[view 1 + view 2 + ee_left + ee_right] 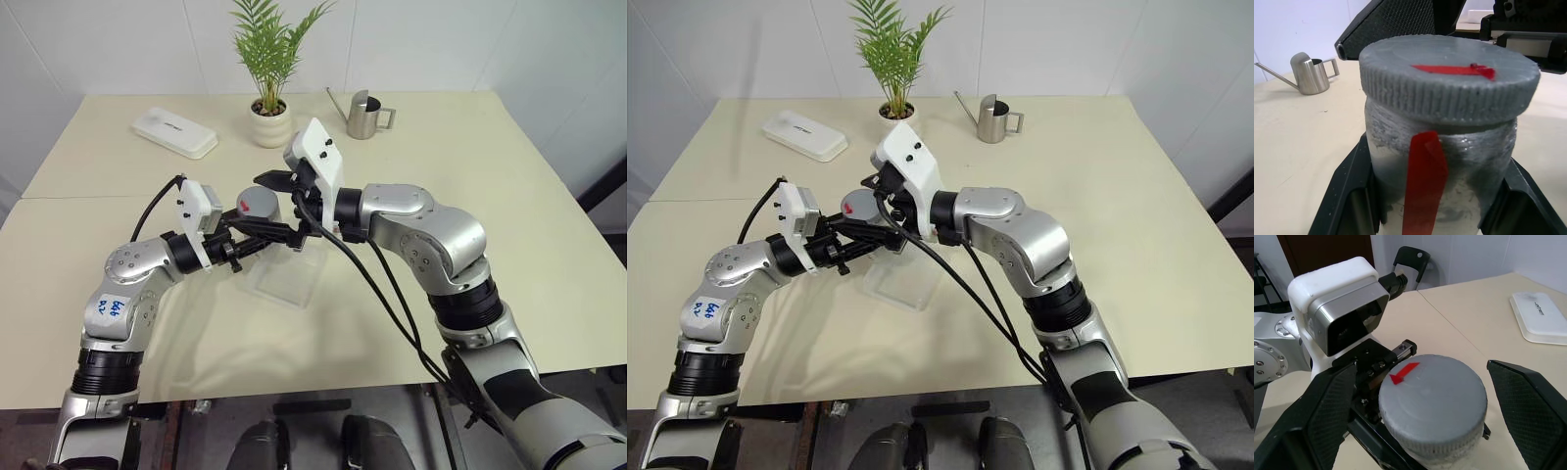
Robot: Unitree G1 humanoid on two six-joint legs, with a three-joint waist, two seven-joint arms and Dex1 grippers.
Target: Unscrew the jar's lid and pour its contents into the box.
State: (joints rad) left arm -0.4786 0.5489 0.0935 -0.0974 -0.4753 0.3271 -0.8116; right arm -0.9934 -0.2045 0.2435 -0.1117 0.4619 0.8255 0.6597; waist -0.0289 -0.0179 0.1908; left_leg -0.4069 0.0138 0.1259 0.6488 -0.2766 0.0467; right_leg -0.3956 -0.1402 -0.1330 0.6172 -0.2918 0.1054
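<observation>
My left gripper (266, 233) is shut on the jar (1474, 161), a small glass jar with a strip of red tape, and holds it upright above the box (289, 279), a shallow clear tray on the table. The grey ribbed lid (1449, 81) with its red mark sits on the jar. My right gripper (1425, 411) comes in from the right and stands open, one black finger (1317, 416) on each side of the lid (1432, 399), with gaps to it. The contents are hidden inside the jar.
A white oblong case (176, 132) lies at the back left of the table. A potted plant (269, 122) stands at the back middle, with a steel watering can (364, 116) to its right. A black chair (1413, 259) stands beyond the table.
</observation>
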